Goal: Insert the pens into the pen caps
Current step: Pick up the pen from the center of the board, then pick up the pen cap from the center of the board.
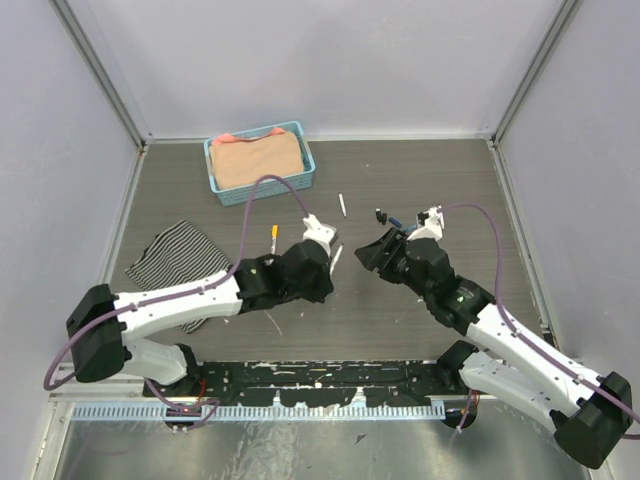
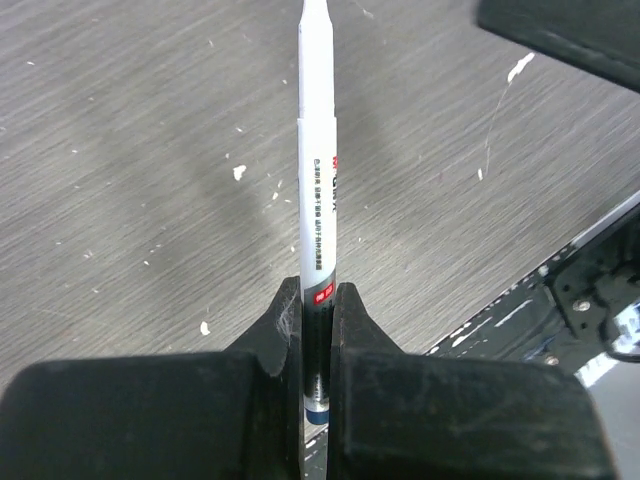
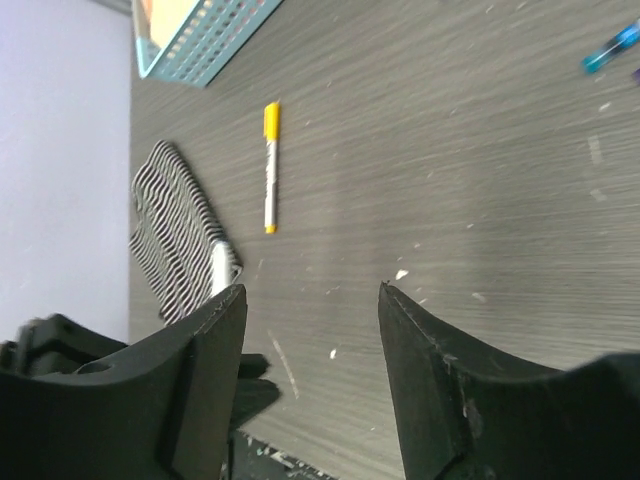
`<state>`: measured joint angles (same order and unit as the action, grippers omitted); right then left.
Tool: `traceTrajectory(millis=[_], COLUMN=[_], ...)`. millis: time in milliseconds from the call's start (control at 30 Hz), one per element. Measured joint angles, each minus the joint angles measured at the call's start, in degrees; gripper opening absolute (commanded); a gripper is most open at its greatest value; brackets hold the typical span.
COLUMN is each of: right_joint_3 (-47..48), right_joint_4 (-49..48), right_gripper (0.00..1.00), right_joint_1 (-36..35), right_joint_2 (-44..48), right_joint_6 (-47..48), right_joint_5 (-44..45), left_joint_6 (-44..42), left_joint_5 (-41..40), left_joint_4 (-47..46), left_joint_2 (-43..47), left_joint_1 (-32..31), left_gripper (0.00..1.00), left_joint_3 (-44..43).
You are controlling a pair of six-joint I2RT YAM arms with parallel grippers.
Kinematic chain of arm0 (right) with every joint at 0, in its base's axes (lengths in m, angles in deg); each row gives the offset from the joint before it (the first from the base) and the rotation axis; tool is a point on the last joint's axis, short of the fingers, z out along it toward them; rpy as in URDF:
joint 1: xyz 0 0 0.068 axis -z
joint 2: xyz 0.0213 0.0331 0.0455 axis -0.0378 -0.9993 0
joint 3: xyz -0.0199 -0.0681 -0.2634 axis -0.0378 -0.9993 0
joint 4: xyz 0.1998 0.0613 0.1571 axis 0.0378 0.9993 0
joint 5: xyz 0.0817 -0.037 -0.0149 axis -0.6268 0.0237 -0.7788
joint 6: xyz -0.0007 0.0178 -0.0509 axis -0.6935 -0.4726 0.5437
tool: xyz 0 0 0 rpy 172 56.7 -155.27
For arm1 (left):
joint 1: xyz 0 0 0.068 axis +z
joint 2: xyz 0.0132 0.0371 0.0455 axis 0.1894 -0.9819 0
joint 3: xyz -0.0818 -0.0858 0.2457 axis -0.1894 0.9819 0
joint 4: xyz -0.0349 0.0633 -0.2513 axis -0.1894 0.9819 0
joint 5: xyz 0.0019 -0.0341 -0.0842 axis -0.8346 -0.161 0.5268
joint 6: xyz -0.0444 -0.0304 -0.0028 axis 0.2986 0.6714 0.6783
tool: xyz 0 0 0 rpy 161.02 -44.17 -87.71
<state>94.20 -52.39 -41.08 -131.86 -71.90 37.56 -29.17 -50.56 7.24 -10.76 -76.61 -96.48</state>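
The pen (image 2: 314,190) is pinched near one end in the left jaws, and most of its length sticks out over the counter (image 2: 120,200). Pressed into a cap, it may swivel in so short a hold. The right jaws stand spread and empty (no cap steadied), so the loose caps (image 1: 381,214) could skid. The blue basket (image 1: 266,190) holds a peach cloth (image 1: 258,160).

Dark grey wood-grain tabletop (image 1: 440,180) flecked with white. A blue basket (image 1: 265,190) sits at the far side, left of centre. A striped cloth (image 1: 172,258) lies nearer, on the left, a yellow-capped white pen (image 3: 269,168) close beside it. A second white pen (image 1: 342,205) lies mid-table, with small caps (image 1: 383,215) just right.
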Motion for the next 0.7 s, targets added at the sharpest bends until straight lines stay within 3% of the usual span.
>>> traceTrajectory(millis=[167,400,533,700], right_joint_3=[5.9,8.5,10.7,13.1], right_joint_4=[8.1,13.5,14.7,14.5], right_gripper=[0.61,0.63,0.63,0.63], right_joint_1=[0.0,1.0,6.5,15.8], right_joint_2=[-0.8,-4.8,-10.2,-15.5], right_joint_6=[5.4,10.4,13.9,18.8], right_joint_5=[7.4,11.8,10.5,6.2], left_joint_6=[1.0,2.2,4.2,6.9], left_joint_5=[2.9,5.3,5.4,6.0], left_joint_4=[5.5,18.2,22.5,25.7], left_joint_2=[2.8,2.5,2.7,3.7], left_joint_1=[5.1,8.1,8.3,10.1], left_gripper=[0.00,0.00,0.00,0.00], left_joint_3=[-5.2,-23.9,-33.4,-36.7])
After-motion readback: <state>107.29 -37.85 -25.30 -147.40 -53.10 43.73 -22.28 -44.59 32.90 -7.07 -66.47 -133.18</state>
